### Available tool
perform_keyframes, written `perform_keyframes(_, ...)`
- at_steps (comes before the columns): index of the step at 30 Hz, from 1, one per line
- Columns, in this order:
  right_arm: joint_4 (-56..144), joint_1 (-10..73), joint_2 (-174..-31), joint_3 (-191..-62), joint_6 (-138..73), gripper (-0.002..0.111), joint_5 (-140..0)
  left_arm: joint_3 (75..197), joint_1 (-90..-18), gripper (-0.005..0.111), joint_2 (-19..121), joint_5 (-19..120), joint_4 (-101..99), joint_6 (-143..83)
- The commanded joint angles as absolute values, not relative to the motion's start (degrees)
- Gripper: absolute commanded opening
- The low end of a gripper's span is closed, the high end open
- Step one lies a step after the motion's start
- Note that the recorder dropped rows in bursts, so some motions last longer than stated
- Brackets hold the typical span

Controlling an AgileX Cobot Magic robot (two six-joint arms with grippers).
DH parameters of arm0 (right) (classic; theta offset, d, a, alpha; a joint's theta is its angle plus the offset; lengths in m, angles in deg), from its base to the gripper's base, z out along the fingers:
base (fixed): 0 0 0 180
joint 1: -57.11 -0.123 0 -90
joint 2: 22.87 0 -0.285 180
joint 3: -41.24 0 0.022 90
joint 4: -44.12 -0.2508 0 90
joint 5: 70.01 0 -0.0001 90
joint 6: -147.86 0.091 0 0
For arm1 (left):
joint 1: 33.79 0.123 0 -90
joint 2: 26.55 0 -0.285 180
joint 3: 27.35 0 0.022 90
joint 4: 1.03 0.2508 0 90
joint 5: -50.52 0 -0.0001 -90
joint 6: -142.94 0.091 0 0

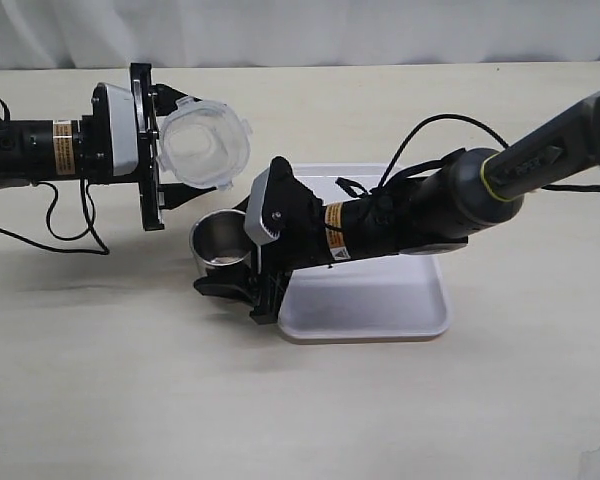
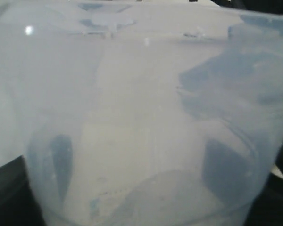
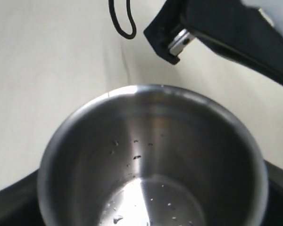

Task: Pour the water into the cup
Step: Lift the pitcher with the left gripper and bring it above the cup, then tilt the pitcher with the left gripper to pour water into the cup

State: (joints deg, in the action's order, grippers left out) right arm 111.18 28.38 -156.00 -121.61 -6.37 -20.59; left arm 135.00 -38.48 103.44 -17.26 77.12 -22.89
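My left gripper is shut on a translucent plastic beaker, held roughly upright just above and behind the cup. In the left wrist view the beaker fills the frame, and the fingers show as dark shapes through its wall. No water is discernible in it. The steel cup stands upright with my right gripper shut on its sides. The right wrist view looks into the cup: small drops of water cling to its inner wall and shiny bottom. A finger of the left gripper hangs past the rim.
A white tray lies on the beige table under the right arm, its near-left corner beside the cup. Black cables trail from the left arm, and another loops over the right arm.
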Motion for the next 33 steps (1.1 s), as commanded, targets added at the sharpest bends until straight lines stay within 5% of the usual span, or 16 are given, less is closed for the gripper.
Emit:
perform_keyframes(1,110.39,28.34,-155.85,-122.34,-7.24,0.004,-19.08,135.07,-38.54,0.000,102.40,-19.44,76.32,-20.58)
perform_keyframes(33,110.37,28.34,-155.85,-122.83,-7.13,0.004,-19.18,135.07,-38.54,0.000,102.40,-18.34,71.23,-3.05)
